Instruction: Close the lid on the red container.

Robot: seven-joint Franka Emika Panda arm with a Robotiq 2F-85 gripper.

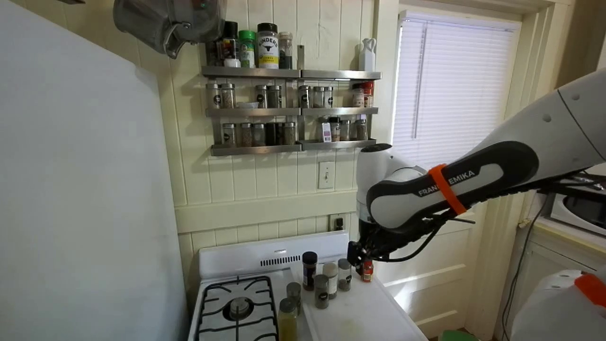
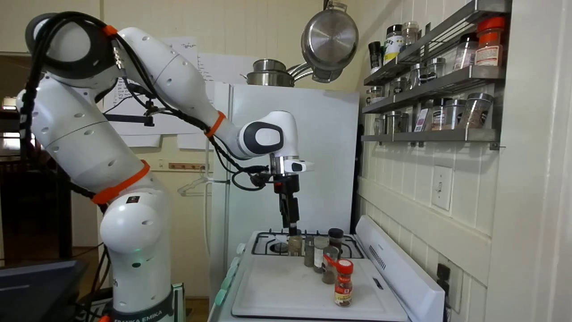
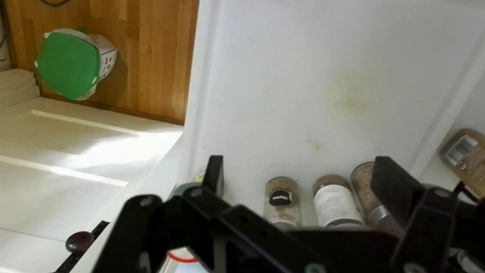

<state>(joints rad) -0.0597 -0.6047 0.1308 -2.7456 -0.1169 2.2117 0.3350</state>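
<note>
wrist view: claw (image 3: 301,174) spread wide, fingertips (image 3: 215,174) well apart, spice bottles (image 3: 280,201) beyond | in an exterior view: red container (image 2: 343,290) upright on the white stove top (image 2: 281,290), red lid (image 2: 330,260) open to one side | in an exterior view: steel shelves (image 1: 255,112) on the wall (image 1: 279,180), claw partly in front of the red container

And in the wrist view the pincer (image 3: 301,180) mostly blots out the red container (image 3: 182,260), the edge chops the brownish bottle (image 3: 469,161) beside the pincer, and in an exterior view the pot (image 1: 156,21) high above is cropped!
</note>
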